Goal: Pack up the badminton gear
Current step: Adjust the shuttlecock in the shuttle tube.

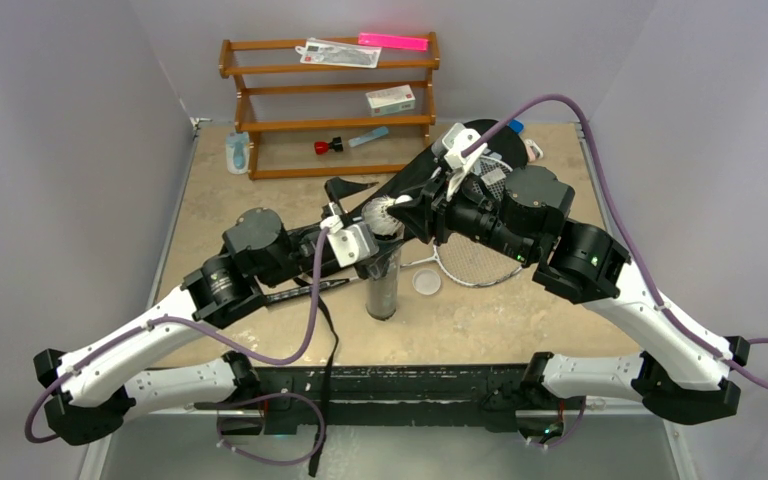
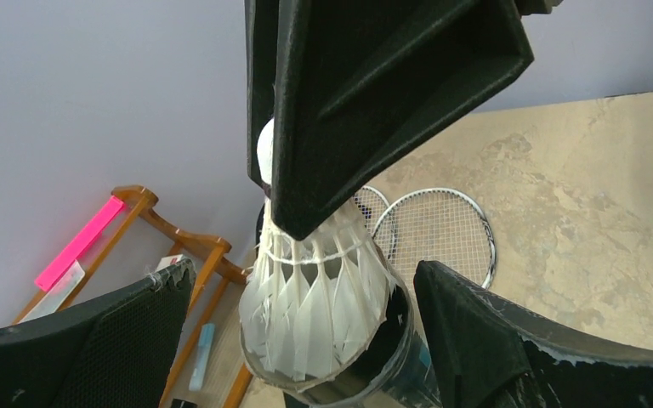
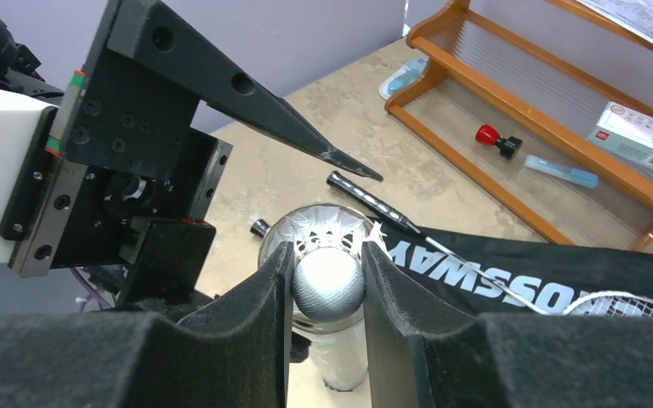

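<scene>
Right gripper (image 3: 327, 255) clamped on shuttlecock (image 3: 327, 289) cork, feather skirt just below at the tube (image 1: 383, 290) mouth. Left gripper (image 2: 304, 270) jaws spread wide either side of feathers, apart. Beyond: rackets (image 2: 442, 229), CROSSWAY bag (image 3: 561, 272).

Above tube (image 1: 383, 288): shuttlecock (image 1: 385, 212) is plugging the mouth, with right end effector (image 3: 329, 274) clamping its cork from the right. Beside tube: left end effector (image 2: 306, 340) is standing wide-jawed on both flanks. Behind: bag (image 1: 430, 180), racket heads (image 1: 475, 262) and rack (image 1: 330, 100) are crowding the far counter (image 1: 540, 330). Near-right counter is lying passable beyond a small clear lid (image 1: 426, 282).
</scene>
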`<state>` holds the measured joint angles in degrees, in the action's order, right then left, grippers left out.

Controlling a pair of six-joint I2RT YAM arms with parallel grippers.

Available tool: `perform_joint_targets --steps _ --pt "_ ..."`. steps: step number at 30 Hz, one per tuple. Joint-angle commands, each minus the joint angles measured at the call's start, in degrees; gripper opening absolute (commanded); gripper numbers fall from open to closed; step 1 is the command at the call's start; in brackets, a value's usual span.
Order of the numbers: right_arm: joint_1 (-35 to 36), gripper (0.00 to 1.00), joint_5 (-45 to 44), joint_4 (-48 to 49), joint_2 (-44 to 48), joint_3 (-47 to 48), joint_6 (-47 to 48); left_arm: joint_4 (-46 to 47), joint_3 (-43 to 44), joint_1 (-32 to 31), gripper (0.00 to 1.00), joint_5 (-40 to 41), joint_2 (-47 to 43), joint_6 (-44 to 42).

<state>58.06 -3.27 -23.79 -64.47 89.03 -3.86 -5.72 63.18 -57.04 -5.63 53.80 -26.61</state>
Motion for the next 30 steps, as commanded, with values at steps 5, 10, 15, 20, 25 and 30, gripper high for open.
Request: perform_joint_targets --steps 5,10,15,20,25,30 --pt "0.0 0.0 1.1 -0.4 0.7 1.8 0.5 -1.8 3.9 0.2 0.97 -1.1 2.2 -0.6" --pt "0.1 0.0 1.2 -0.5 0.5 2.0 0.6 -2.0 3.2 0.2 0.89 -1.3 2.1 -0.5" --pt "0.1 0.0 1.1 -0.5 0.3 2.1 0.6 -1.5 2.8 0.2 0.72 -2.1 2.0 -0.4" --pt "0.0 0.0 1.2 -0.7 0.2 2.3 0.8 -1.4 2.7 0.2 0.57 -2.1 2.0 -0.2" --pt "0.0 0.0 1.9 -1.4 -0.4 3.3 0.7 -1.5 2.6 0.2 0.46 -2.7 1.8 0.1" --pt "0.1 0.0 3.0 -2.7 -1.3 4.9 0.6 -0.8 1.8 0.2 0.53 -2.5 1.5 0.8"
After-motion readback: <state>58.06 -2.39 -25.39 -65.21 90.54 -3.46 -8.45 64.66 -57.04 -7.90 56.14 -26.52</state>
